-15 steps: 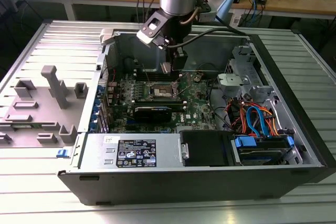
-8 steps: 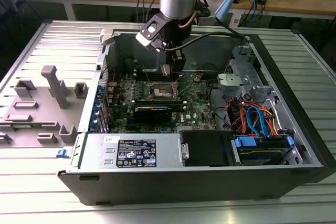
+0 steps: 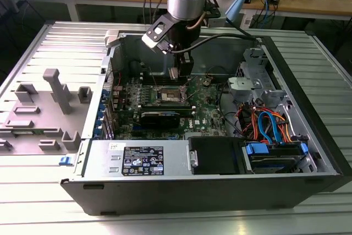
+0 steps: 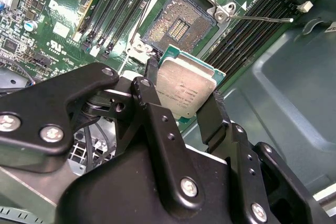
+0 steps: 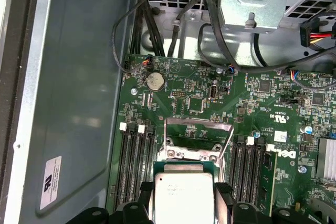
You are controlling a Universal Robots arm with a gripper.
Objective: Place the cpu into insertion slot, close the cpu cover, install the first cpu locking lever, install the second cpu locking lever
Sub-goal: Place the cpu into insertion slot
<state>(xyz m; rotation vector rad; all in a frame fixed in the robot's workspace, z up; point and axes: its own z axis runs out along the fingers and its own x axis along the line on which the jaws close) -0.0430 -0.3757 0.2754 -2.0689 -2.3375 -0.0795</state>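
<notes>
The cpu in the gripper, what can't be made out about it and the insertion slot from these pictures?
- Underside of the cpu: faces away in both wrist views, with the gripper shut on its sides.
- One end of the cpu, first wrist view: cut off by the picture's edge.
- The insertion slot, first wrist view: mostly hidden behind the cpu.
- Gap between cpu and insertion slot, exterior view: too small to tell.

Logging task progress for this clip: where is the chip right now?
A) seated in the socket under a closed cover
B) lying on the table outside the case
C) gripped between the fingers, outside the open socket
C: in the second wrist view the chip is clamped between the fingers, and the socket beyond it lies open and empty.
</notes>
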